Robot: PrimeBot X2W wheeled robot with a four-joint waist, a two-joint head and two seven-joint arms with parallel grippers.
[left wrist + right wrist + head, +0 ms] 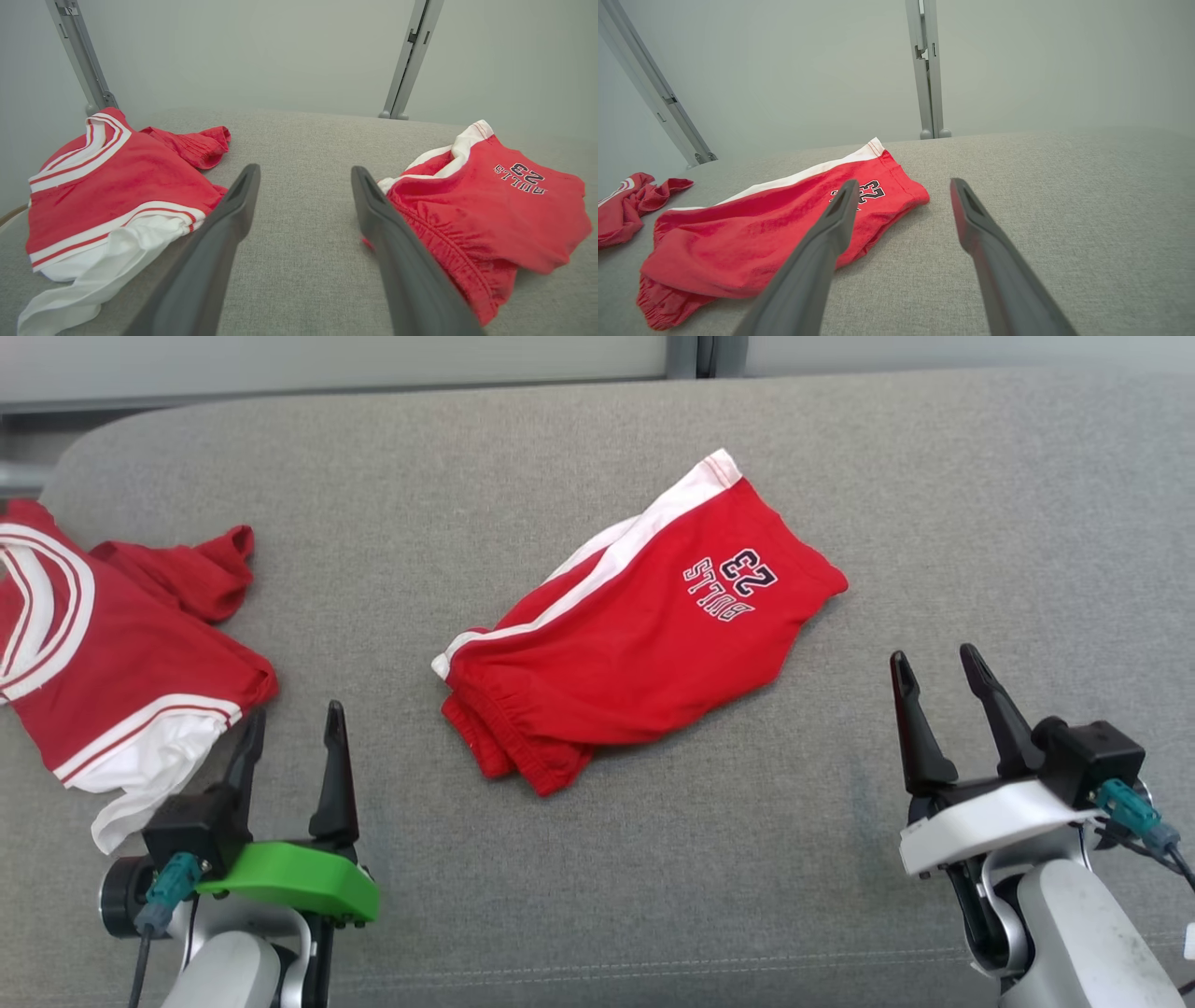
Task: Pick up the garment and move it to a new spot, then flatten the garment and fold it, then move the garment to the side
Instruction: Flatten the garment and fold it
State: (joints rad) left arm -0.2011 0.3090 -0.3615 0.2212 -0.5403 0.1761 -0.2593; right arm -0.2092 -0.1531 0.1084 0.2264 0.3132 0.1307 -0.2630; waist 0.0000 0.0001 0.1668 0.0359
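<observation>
Shorts [644,625], red with a white stripe, lie in the middle of the gray cushion [560,896]. From the left: a red top [112,653], my left claw [294,711] open and empty, the shorts, my right claw [934,655] open too.

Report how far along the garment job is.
Done: nothing certain; the red shorts lie doubled over but rumpled on the gray surface. In hand: nothing; left claw and right claw both stand open and empty, off the cloth. Left: apparently picking up, flattening, folding neatly and moving aside.
</observation>
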